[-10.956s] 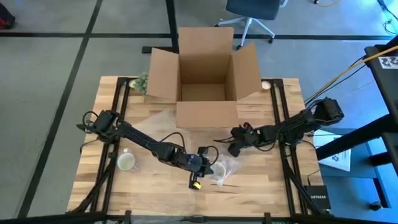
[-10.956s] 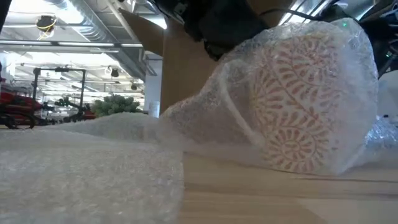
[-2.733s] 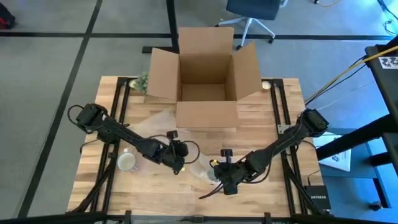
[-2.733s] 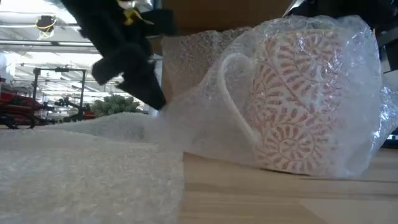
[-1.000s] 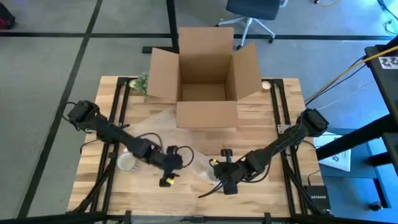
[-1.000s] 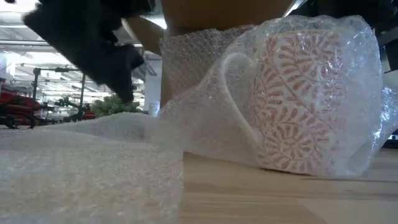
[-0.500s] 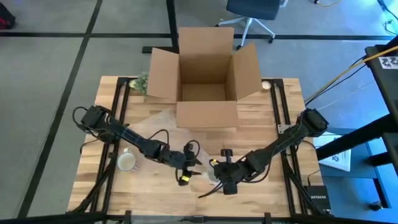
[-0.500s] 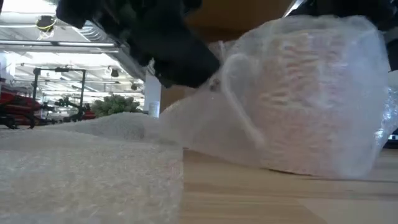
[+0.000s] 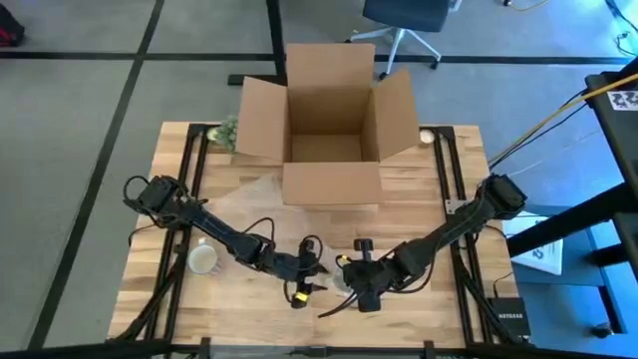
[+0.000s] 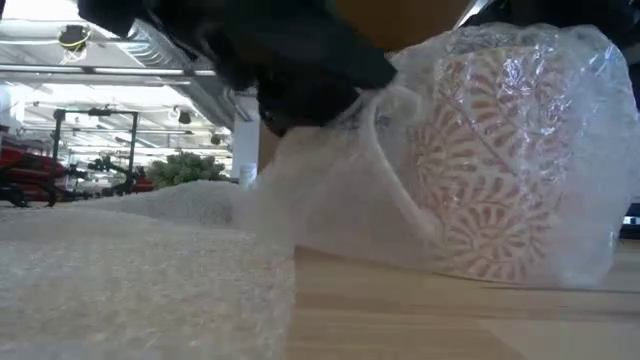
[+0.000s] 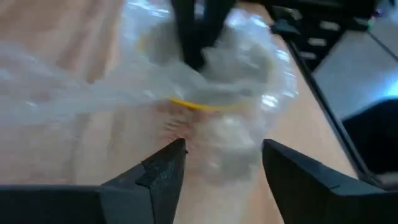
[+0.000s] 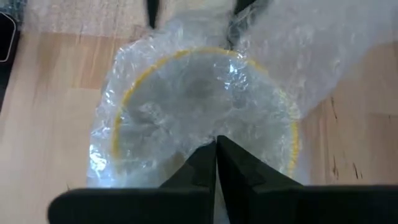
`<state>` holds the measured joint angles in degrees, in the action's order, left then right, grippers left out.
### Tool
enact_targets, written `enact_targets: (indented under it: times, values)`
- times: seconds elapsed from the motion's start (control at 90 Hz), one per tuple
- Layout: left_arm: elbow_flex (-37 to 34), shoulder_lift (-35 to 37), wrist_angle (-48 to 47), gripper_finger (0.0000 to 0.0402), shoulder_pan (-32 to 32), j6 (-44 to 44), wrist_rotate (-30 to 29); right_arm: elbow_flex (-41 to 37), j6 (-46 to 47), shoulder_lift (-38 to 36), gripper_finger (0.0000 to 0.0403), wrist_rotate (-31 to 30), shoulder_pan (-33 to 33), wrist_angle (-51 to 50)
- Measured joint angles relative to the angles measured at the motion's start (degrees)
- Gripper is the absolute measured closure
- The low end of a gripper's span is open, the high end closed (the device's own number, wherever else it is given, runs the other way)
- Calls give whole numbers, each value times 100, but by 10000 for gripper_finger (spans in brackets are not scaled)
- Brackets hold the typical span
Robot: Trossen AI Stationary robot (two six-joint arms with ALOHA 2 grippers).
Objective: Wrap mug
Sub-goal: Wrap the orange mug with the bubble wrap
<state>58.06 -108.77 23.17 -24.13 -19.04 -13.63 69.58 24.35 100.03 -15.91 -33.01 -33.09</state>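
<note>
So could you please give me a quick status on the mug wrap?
Left gripper open at the mug. Right gripper shut on the bubble wrap over its rim. Mug upright. Nothing in the way.

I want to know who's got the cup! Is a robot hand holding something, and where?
The right tool pinches the bubble wrap at the mug's rim; the left tool is open.

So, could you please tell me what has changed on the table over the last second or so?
The left gripper stayed at the bubble-wrapped patterned mug, fingers open, pushing clear wrap against its handle side. The right gripper stayed pinched shut on wrap at the mug's rim. The open cardboard box and plain white cup did not move.
</note>
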Motion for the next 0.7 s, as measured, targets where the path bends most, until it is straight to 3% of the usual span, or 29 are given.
enact_targets:
  times: [0.167,0.378,0.578,0.7]
  values:
    - [26,-186,59,232,-14,-27,-460,0,83,0,402,-22,4,1]
    - [28,-205,100,362,-10,286,-598,0,108,0,402,-86,4,8]
    - [24,-212,195,362,-25,594,-605,225,126,-2,402,-36,2,-139]
    - [24,-212,186,362,-32,598,-605,777,136,-4,402,93,-4,-844]
